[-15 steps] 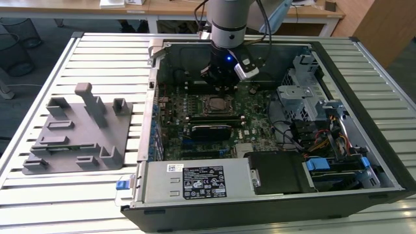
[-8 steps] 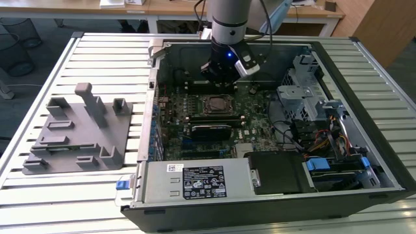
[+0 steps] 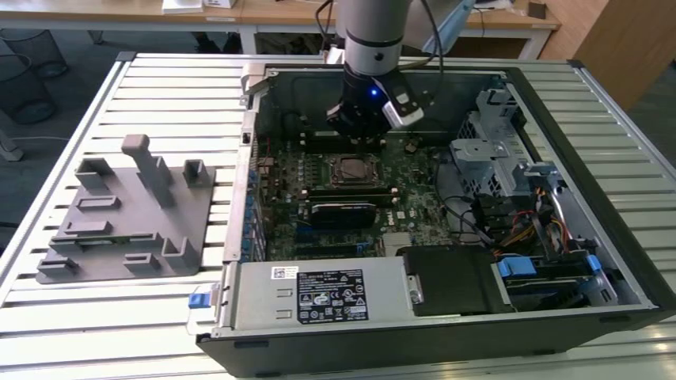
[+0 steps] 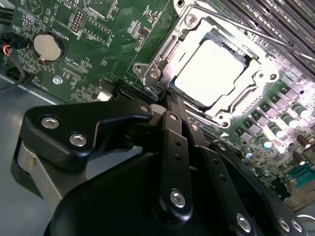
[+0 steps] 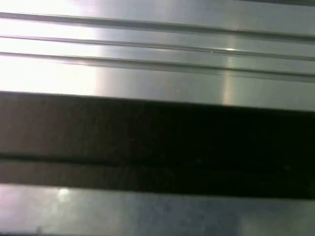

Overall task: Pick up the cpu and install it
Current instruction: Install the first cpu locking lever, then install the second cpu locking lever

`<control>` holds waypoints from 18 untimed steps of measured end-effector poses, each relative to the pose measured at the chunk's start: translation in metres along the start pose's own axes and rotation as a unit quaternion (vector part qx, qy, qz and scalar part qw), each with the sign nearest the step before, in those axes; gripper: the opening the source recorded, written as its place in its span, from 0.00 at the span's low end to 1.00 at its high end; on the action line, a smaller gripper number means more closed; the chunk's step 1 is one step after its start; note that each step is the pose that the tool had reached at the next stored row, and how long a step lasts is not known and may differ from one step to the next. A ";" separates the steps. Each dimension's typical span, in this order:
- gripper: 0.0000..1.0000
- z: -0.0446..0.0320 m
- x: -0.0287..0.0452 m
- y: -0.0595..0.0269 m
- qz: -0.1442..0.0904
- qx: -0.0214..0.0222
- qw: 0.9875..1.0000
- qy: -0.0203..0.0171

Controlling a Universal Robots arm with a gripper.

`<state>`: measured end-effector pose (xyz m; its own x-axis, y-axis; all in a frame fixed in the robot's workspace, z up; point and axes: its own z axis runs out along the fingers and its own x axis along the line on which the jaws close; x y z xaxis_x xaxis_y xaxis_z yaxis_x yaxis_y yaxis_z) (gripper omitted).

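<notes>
Your gripper [image 3: 365, 136] hangs inside the open computer case [image 3: 591, 142], above the motherboard [image 3: 417, 202] and just past the far edge of the socket [image 3: 350, 169]. In the second wrist view the gripper [image 4: 170, 101] has its black fingers [image 4: 173, 147] drawn together to a narrow tip with nothing between them, so it is closed and empty. That tip sits at the rim of the socket frame [image 4: 162, 66]; you cannot tell from here whether it touches the metal.

The cpu [image 4: 209, 71] lies flat in the socket, its pale metal top facing up, framed on all sides by the bright metal bracket. A round coin battery [image 4: 48, 45] sits on the green board well to one side of it, and a row of small capacitors [image 4: 275, 130] stands on the other side.

In the exterior view the case walls close you in: the back wall is near behind the arm, and the drive cage with its cables [image 3: 507, 198] crowds the exterior view's right. A grey plastic holder tray [image 3: 127, 218] rests on the slatted table [image 3: 158, 317] at the exterior view's left, close beside the case.
</notes>
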<state>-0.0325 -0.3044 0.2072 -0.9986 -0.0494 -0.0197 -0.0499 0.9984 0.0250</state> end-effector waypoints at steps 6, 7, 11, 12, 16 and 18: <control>0.11 -0.0001 -0.0017 -0.0044 0.000 -0.004 1.000 0.000; 0.11 -0.0001 -0.0018 -0.0051 0.000 -0.004 1.000 0.000; 0.11 -0.0001 -0.0022 -0.0077 0.000 -0.004 1.000 0.000; 0.11 -0.0002 -0.0023 -0.0086 0.000 -0.004 1.000 0.000; 0.11 -0.0003 -0.0022 -0.0141 0.000 -0.004 1.000 0.000; 0.11 -0.0004 -0.0021 -0.0174 0.000 -0.004 1.000 0.000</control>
<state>-0.0295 -0.3217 0.2072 -0.9986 -0.0492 -0.0187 -0.0498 0.9982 0.0339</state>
